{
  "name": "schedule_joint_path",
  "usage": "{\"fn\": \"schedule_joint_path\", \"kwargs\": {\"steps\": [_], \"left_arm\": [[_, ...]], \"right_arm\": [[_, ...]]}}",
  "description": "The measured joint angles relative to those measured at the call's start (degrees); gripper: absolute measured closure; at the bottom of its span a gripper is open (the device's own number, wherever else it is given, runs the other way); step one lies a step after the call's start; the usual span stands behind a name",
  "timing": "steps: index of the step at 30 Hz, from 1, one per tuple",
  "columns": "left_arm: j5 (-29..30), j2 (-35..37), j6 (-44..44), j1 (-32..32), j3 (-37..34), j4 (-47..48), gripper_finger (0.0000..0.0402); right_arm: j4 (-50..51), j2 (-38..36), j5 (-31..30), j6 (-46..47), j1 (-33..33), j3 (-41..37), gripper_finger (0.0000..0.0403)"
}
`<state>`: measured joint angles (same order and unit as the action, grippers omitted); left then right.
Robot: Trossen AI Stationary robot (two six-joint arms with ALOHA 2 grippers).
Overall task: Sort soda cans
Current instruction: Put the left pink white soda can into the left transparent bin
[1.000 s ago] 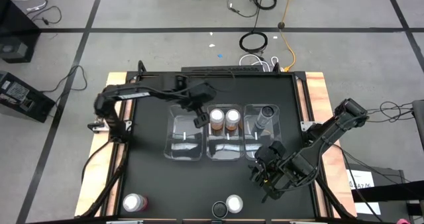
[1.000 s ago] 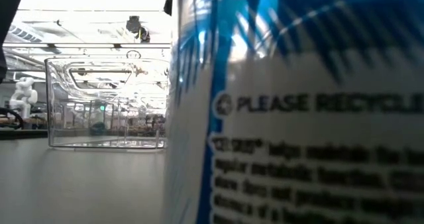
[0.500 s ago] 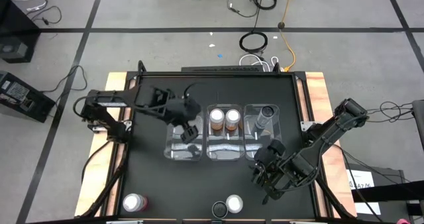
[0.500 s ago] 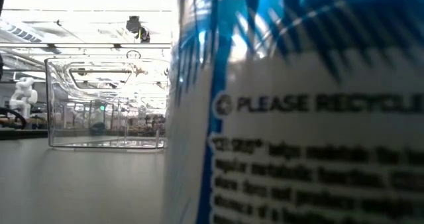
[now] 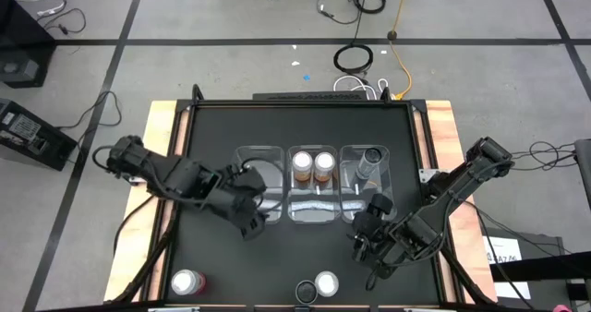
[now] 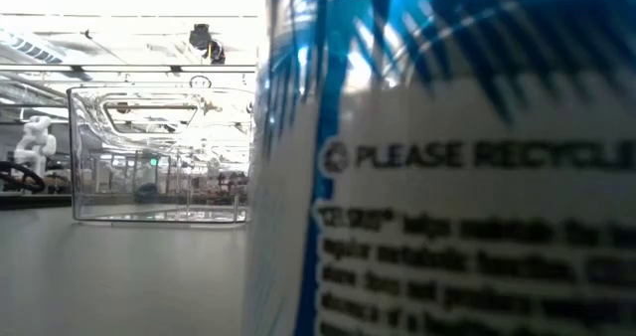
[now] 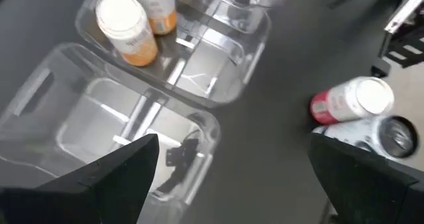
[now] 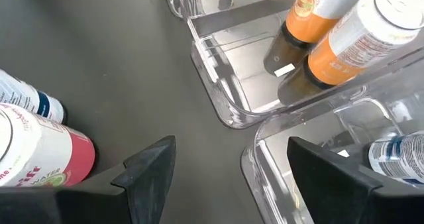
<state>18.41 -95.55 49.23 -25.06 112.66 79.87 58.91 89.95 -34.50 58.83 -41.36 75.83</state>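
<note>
Three clear bins stand side by side mid-table. The left bin (image 5: pixel 258 185) is empty. The middle bin (image 5: pixel 312 210) holds two upright orange soda cans (image 5: pixel 312 166) (image 7: pixel 127 26). The right bin (image 5: pixel 366 201) holds one blue-and-white can (image 5: pixel 369 161) (image 8: pixel 399 156). A pink can (image 5: pixel 187 282) stands near the front left. Another pink can (image 5: pixel 325 282) (image 7: pixel 350 102) and a blue-and-white can (image 5: pixel 305 292) (image 6: pixel 447 157) stand at the front middle. My left gripper (image 5: pixel 251 224) (image 7: pixel 232 141) hovers open over the left bin's near edge. My right gripper (image 5: pixel 365 257) (image 8: pixel 230 143) is open in front of the right bin.
Bare black tabletop lies between the bins and the front cans. The table has wooden side rails (image 5: pixel 162 118). The blue-and-white can stands so close to the low camera that it fills most of that view; beside it one clear bin (image 6: pixel 159 157) shows.
My left gripper has swung from above the far end of the left bin toward the table's near edge and a little left, past the left bin, and it stays open. The cans and bins have kept still.
</note>
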Motion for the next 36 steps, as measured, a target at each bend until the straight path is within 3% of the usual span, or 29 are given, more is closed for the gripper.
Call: {"fn": "schedule_joint_path", "kwargs": {"steps": [13,23,36], "left_arm": [[-0.01,0.0,11.39,-5.25,0.0,-0.02,0.0008],[11.82,-0.02,10.27,-13.03,-0.04,-0.64,0.0008],[11.75,-1.78,10.44,-17.66,-0.04,-2.92,0.0008]], "right_arm": [[0.0,-0.02,0.02,0.0,0.11,0.0,0.0122],[-0.7,-0.02,1.95,0.0,0.11,0.0,0.0122],[-2.18,-0.04,1.95,0.02,0.11,0.0,0.0122]]}}
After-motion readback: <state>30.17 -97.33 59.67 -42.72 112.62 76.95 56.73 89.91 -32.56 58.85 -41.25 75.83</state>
